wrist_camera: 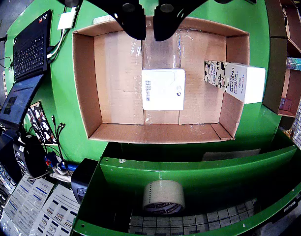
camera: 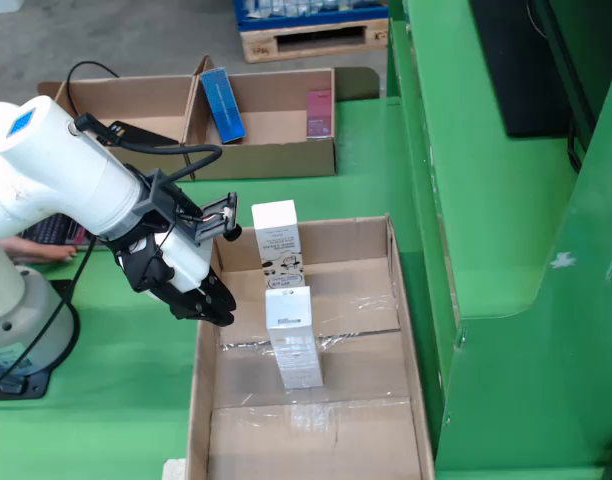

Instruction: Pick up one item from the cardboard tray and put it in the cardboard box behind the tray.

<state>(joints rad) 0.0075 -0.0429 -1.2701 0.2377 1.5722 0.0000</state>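
Gripper view, looking down: the 2 black fingers (wrist_camera: 128,19) of the claw (wrist_camera: 149,22) fill the top edge, parted by a narrow gap with nothing between them and nothing touched. Below them lies the open box (wrist_camera: 84,78), its floor crossed by clear tape. 1 white carton (wrist_camera: 163,89) stands upright at mid-floor, directly under the claw but well apart from it. A 2nd carton (wrist_camera: 235,81), white with black print, leans against the wall at the right of this view, its top reaching over the rim. Green table (wrist_camera: 59,108) surrounds the box; a laptop (wrist_camera: 27,54) sits at left, and a tape roll (wrist_camera: 163,196) rests on a green shelf below.

Side view: the white arm (camera: 56,170) reaches in from the left, wrist bent downward, so that the claw (camera: 201,300) hangs over the box's left wall (camera: 201,400), fingers pointing down and toward the interior, empty. Plain carton (camera: 294,335) stands on the floor just right of the claw; printed carton (camera: 277,238) stands at the far wall. Beyond the box sits the tray (camera: 276,158), 2 compartments, with a blue item (camera: 222,103) tilted against the divider and a pink item (camera: 319,112) at the right wall. A cable (camera: 136,140) loops above the wrist.
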